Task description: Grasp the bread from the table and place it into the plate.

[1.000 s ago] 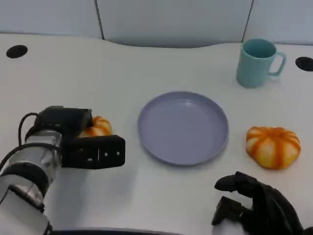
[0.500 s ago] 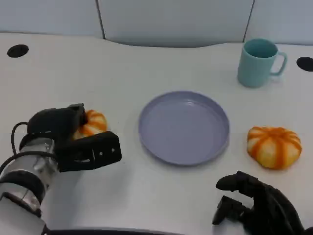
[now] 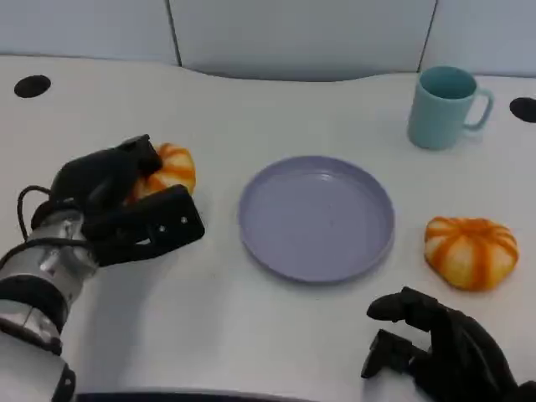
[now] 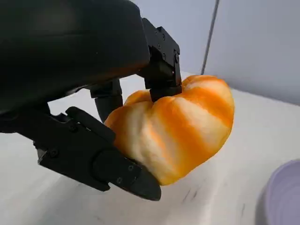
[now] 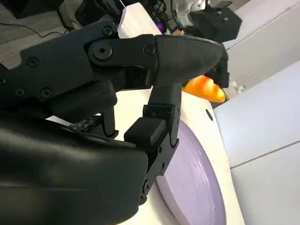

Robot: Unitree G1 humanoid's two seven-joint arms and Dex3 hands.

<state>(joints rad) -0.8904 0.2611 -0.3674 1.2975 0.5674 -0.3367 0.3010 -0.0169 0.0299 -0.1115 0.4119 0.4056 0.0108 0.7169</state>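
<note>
white table (image 3: 251, 109) w/ a smooth matte top, two dark round holes near its far corners, pale grey wall panels behind it. round lilac plastic plate (image 3: 316, 218) sits mid-table; teal ceramic mug (image 3: 444, 106) stands at the far right, well apart from the plate. a second orange-and-white striped bun (image 3: 469, 250) lies on the table just right of the plate, untouched.

left robot hand (image 3: 126, 209) is closed round the orange-and-white striped pumpkin-shaped bread (image 3: 170, 167), left of the plate and not over it. head view shows the bread only partly, tucked behind black fingers. left wrist view gives the grip up close: bread (image 4: 178, 126) pinched btw a finger on top and a thick digit underneath, lifted clear of the table surface, plate rim (image 4: 281, 197) at the pic's edge.

right robot hand (image 3: 435, 352) rests low near the table's front edge, fingers curled in, holding nothing. right wrist view looks across the plate (image 5: 197, 173) twd the bread (image 5: 202, 88) in the far hand, plus cables and dark gear off beyond the table.
</note>
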